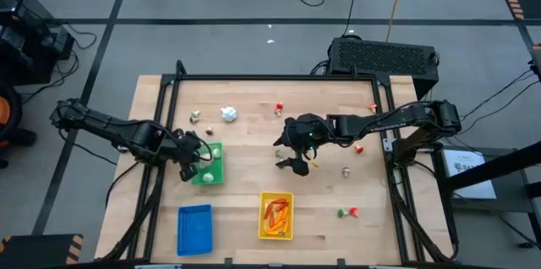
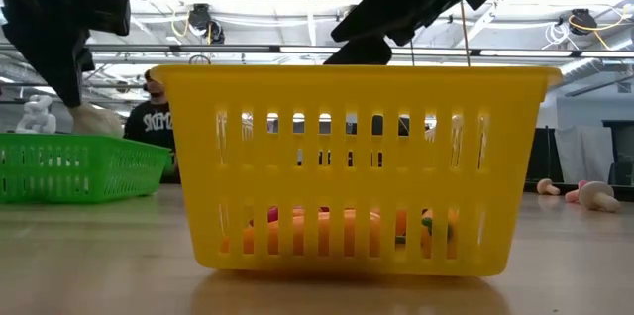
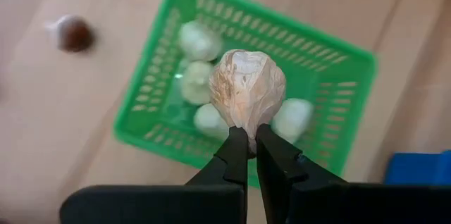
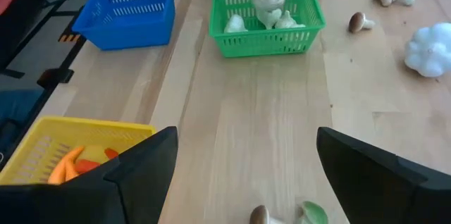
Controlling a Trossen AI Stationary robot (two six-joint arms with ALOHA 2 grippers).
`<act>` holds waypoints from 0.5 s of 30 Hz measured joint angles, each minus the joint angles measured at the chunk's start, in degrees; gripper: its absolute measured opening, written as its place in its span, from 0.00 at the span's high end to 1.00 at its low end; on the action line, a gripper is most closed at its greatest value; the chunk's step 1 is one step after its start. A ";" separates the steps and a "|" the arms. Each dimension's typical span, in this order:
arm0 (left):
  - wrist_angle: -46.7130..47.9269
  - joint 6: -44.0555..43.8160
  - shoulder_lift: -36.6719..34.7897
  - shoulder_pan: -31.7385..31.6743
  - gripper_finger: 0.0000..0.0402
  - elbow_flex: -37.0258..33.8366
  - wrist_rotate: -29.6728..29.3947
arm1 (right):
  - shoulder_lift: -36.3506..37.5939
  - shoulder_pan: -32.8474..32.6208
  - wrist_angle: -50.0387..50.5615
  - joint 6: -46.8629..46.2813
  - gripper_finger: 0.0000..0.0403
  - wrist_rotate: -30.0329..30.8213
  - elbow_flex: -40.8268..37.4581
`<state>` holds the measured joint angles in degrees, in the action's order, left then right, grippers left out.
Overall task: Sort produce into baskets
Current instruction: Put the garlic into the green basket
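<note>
Honestly, no writing reads clearly; only pale letters on a person's dark shirt [image 2: 154,122] beyond the table. Three baskets: green basket [image 1: 210,167], blue basket [image 1: 194,228], yellow basket [image 1: 275,216]. Pinched tight in the left gripper [image 3: 251,139], a garlic bulb [image 3: 246,91] hangs over four white bulbs in the green one. Mid-table, the right gripper [image 1: 296,152] stands spread wide, holding nothing. Orange carrots [image 4: 65,166] lie in the yellow one.
</note>
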<state>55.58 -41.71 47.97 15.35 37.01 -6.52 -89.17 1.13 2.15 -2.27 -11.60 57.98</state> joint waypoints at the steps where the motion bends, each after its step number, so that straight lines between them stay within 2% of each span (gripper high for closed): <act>1: -0.73 0.02 0.00 0.00 0.96 0.00 0.30 | 0.00 0.00 0.00 0.05 0.18 0.00 0.00; 15: -5.02 2.28 8.53 0.00 0.96 0.00 0.74 | 0.00 -0.02 -0.31 -0.16 0.18 -0.28 0.00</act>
<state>50.56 -39.44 56.50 15.35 37.01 -5.78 -89.17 1.10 1.85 -2.43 -11.88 57.98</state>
